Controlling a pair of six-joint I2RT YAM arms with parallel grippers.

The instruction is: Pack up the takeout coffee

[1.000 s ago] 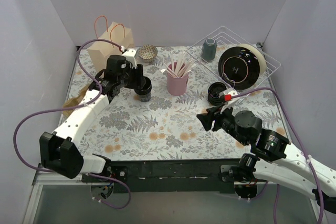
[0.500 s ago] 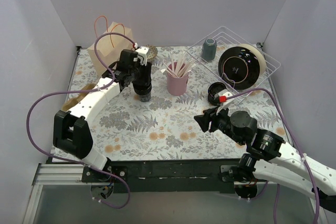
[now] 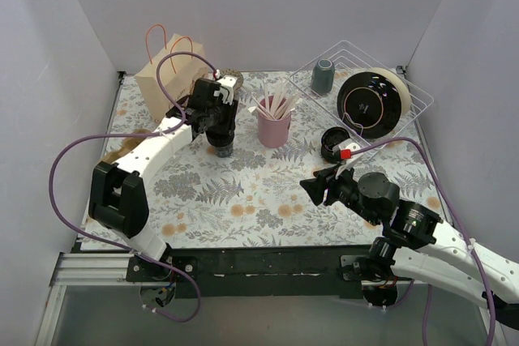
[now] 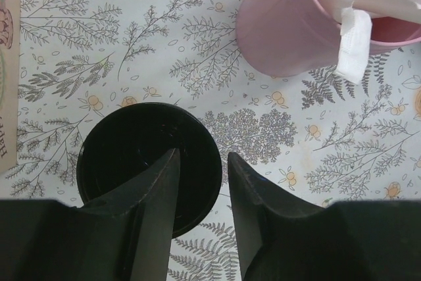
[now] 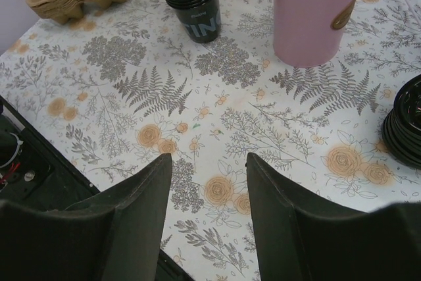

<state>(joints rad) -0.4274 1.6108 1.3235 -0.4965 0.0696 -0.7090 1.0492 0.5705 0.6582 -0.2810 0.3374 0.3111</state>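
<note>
The left hand (image 4: pixel 202 157) hangs over the stack of black cups (image 4: pixel 125 153). Its fingers are apart and straddle the rim, one inside the top cup's mouth and the other just outside the wall. The stack stands upright on the flowered desk (image 3: pixel 243 192), between the brown paper bag (image 3: pixel 166 77) and the pink holder (image 3: pixel 274 127). The black lids (image 3: pixel 332 144) lie to the right of the holder. The right hand (image 5: pixel 208 159) hovers over the desk, fingers apart, holding nothing.

robot lab booth: plain walls (image 3: pixel 284 6), floral tablecloth (image 3: pixel 243 192)
</note>
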